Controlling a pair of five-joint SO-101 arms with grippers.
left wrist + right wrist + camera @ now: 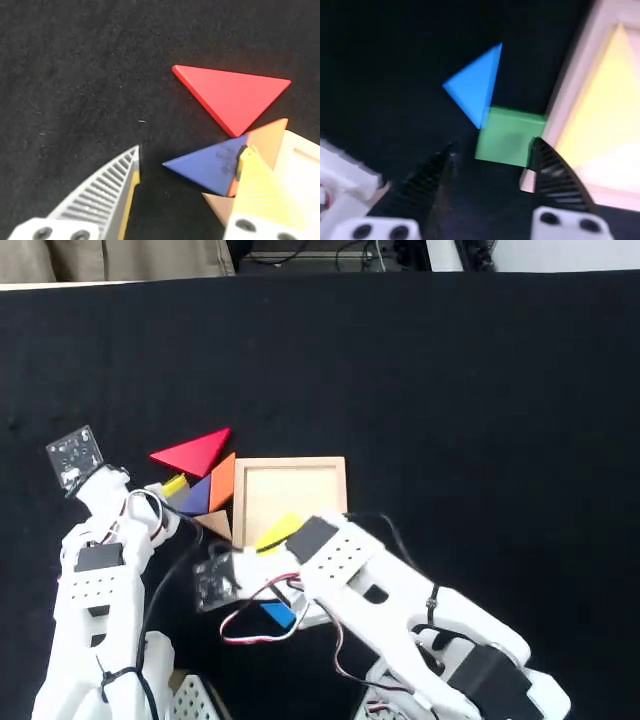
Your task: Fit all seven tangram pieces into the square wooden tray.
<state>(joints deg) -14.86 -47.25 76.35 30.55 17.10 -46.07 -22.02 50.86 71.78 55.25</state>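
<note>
Right arm (385,590) hides tray (290,464) front overhead; wrist shows green square (507,136), blue triangle (476,90) there. Left gripper (191,150), right gripper (492,145): fingers released.

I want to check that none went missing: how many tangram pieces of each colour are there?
red piece: 1
dark blue piece: 1
orange piece: 1
tan piece: 1
yellow piece: 1
light blue piece: 1
green piece: 1
Total: 7
</note>
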